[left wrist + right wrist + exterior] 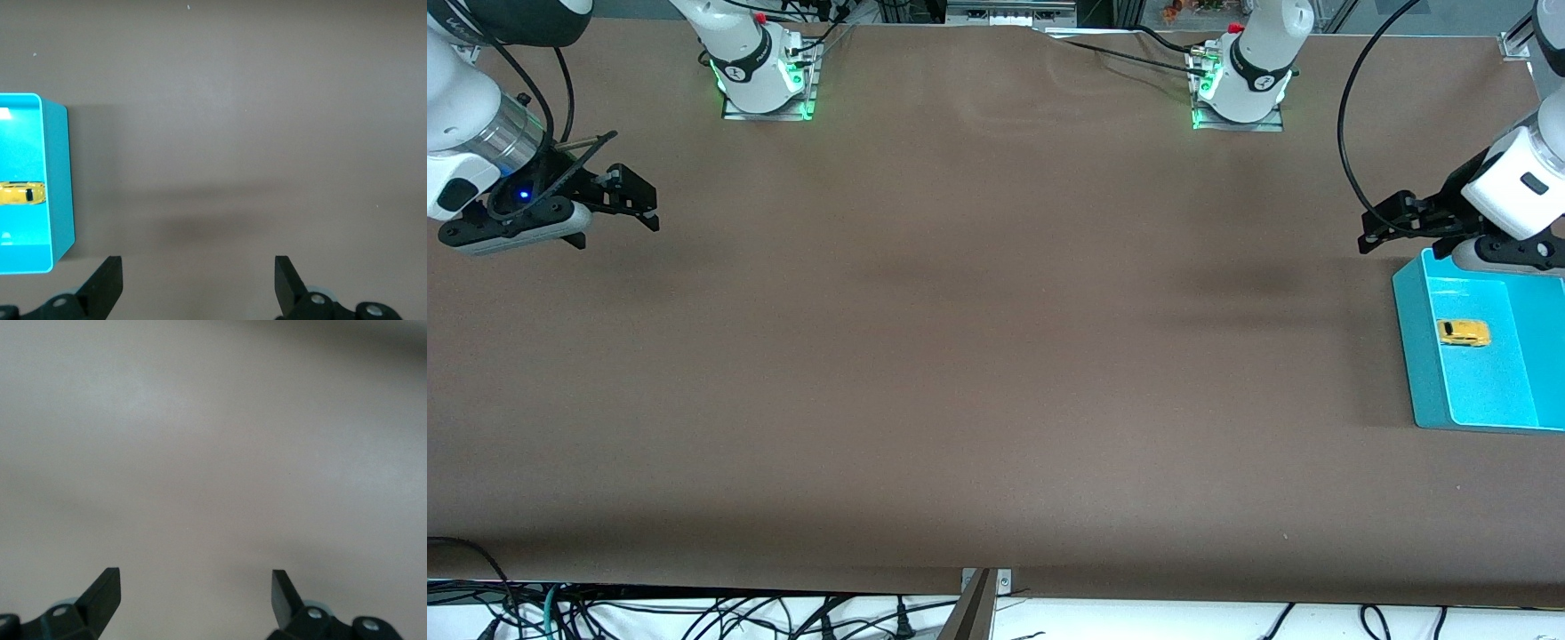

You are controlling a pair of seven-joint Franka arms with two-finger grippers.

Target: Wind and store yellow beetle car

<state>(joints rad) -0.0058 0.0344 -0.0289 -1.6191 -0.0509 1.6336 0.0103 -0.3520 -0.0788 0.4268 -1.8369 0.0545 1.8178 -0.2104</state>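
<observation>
A: Where is the car (pixel 1464 332)?

B: It lies in a teal bin (pixel 1416 356) at the left arm's end of the desk (pixel 978 356), on the bin's floor, close to the wall that faces the middle of the desk. The left wrist view shows only part of it past the bin's rim.

A: Is it upright?

B: It seems to sit on its wheels, roof up, its length running along the desk's long edge. Nothing touches it.

A: And the left tool (pixel 1392 222)?

B: It hangs in the air over bare desk beside the bin, on the side toward the middle of the desk, pointing almost straight down. Its fingers (pixel 107 283) are spread wide, with bare desk between them and nothing held. The bin stands off to one side of those fingers in the wrist view, apart from them.

A: The right tool (pixel 631 200)?

B: At the right arm's end of the desk, up in the air over bare brown surface, also pointing almost straight down. Its fingers (pixel 103 593) are spread wide too and hold nothing. Its wrist view shows only the desk's surface under it.

A: Anything else on the desk?

B: Only the two arm bases along the edge farthest from the camera, each lit green at the foot. Cables hang below the near edge.
</observation>
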